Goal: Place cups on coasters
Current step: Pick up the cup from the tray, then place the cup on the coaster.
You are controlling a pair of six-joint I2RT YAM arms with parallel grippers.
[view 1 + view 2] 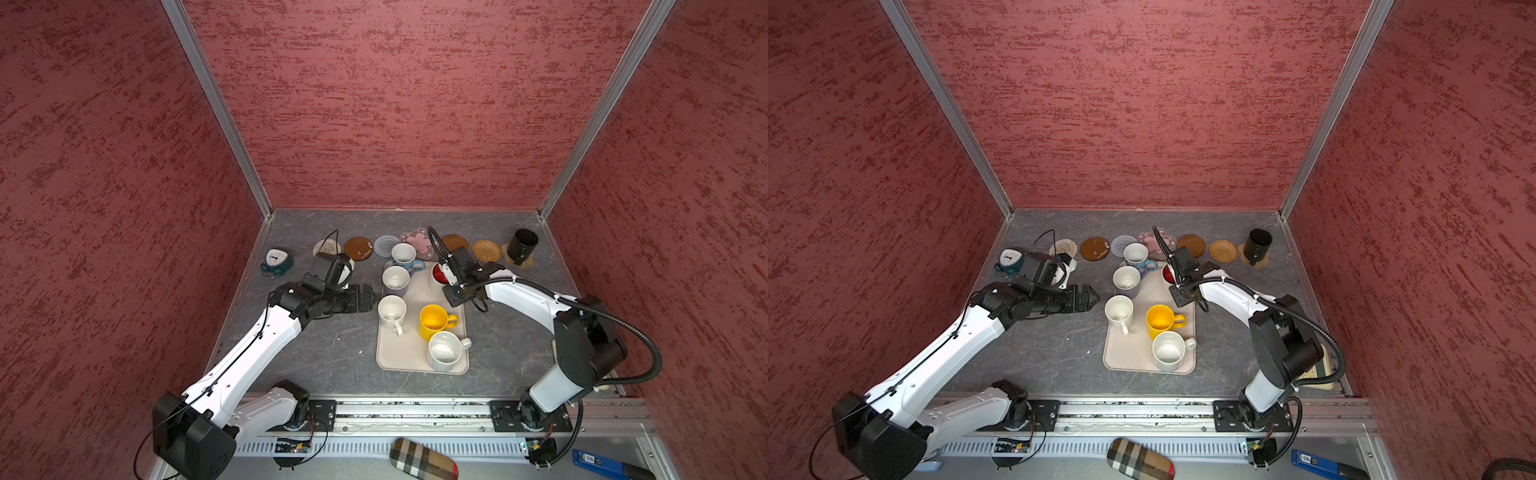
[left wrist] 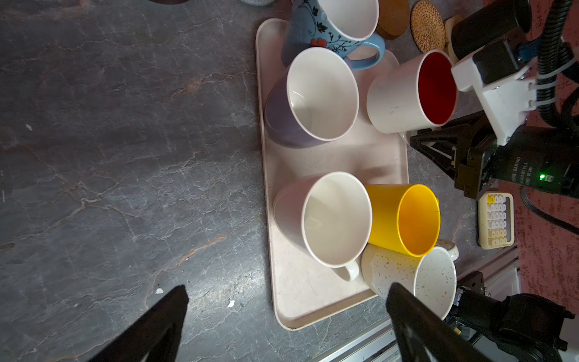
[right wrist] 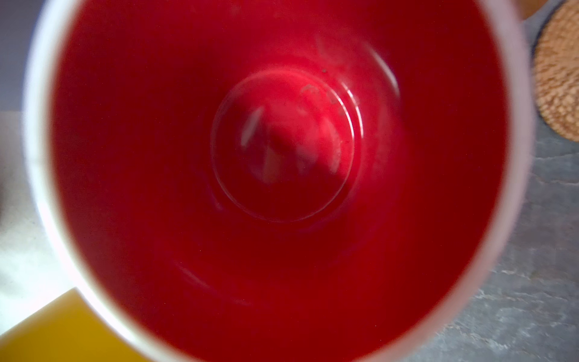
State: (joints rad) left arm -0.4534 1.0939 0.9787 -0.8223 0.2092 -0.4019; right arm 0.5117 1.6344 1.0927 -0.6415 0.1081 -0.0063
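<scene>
My right gripper (image 1: 444,277) is shut on the handle side of the white cup with red inside (image 2: 410,94), at the tray's far right edge; its red inside (image 3: 282,175) fills the right wrist view. My left gripper (image 1: 370,297) hangs open and empty left of the tray. On the tray stand the blue-based cup (image 1: 404,254), lavender cup (image 1: 395,277), white cup (image 1: 391,311), yellow cup (image 1: 433,321) and speckled white cup (image 1: 444,351). The black cup (image 1: 522,246) sits on the tan coaster (image 1: 524,262). Bare coasters line the back: spiral (image 1: 327,248), brown (image 1: 358,248), spiral (image 1: 386,245), pink flower (image 1: 417,240), brown (image 1: 454,242), wicker (image 1: 486,250).
The beige tray (image 1: 409,357) lies mid-table. A small teal clock (image 1: 276,261) stands at the back left, beside my left wrist. A cream calculator (image 2: 496,219) lies at the right wall. A checked case (image 1: 424,459) and a blue tool (image 1: 602,461) lie before the rail.
</scene>
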